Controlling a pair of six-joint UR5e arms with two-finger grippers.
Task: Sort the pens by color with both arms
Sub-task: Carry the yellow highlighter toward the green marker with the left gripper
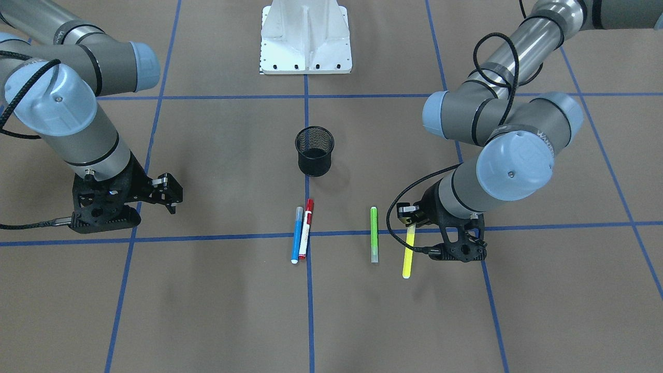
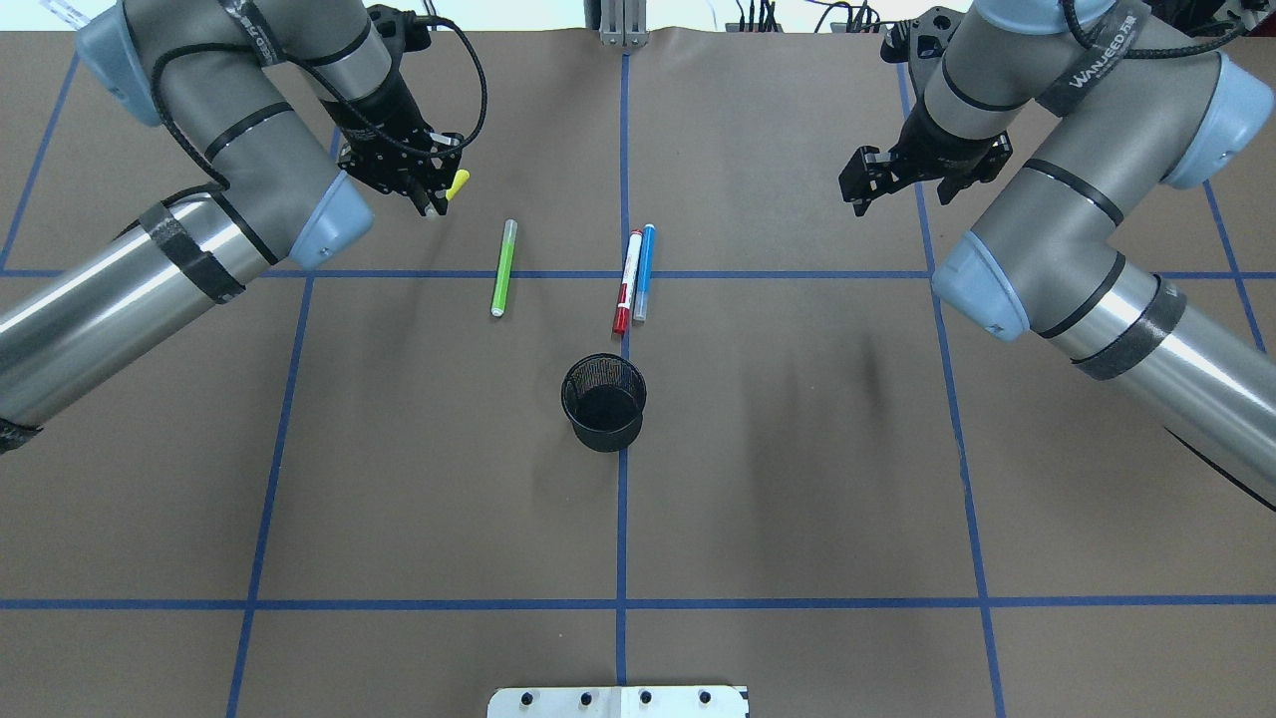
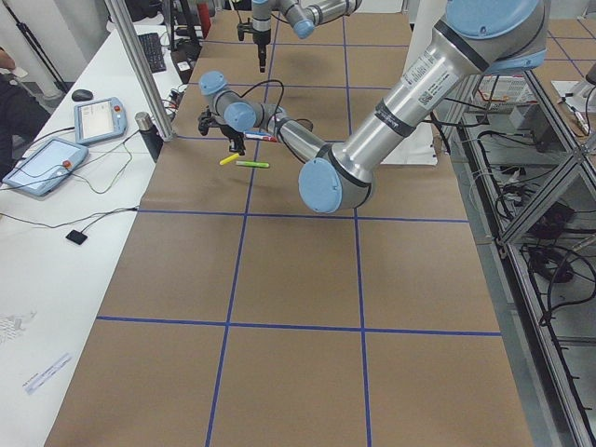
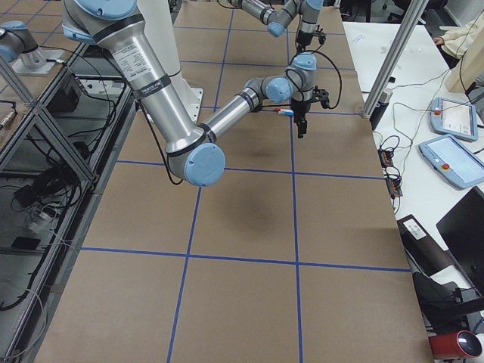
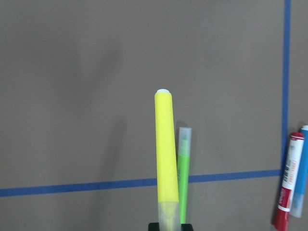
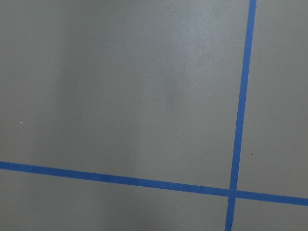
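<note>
Overhead and front-facing cameras look steeply down on the brown paper-covered desk (image 2: 797, 479) from opposite sides, sharing the green cylindrical highlighter pen (image 2: 503, 267). Side cameras look along it from each end. Wrist cameras sit close above.

Yellow highlighter (image 5: 165, 144) rises from bottom edge. Green highlighter (image 5: 183, 173) on desk (image 5: 72, 96) behind. Red marker (image 5: 288, 180), blue marker (image 5: 301, 173) touching, far right.

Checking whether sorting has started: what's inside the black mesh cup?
Looking down into the black mesh cup, only its dark bottom shows; no pen stands in it. Part of the bottom is covered by its near wall. The left gripper holds the yellow highlighter outside it.
</note>
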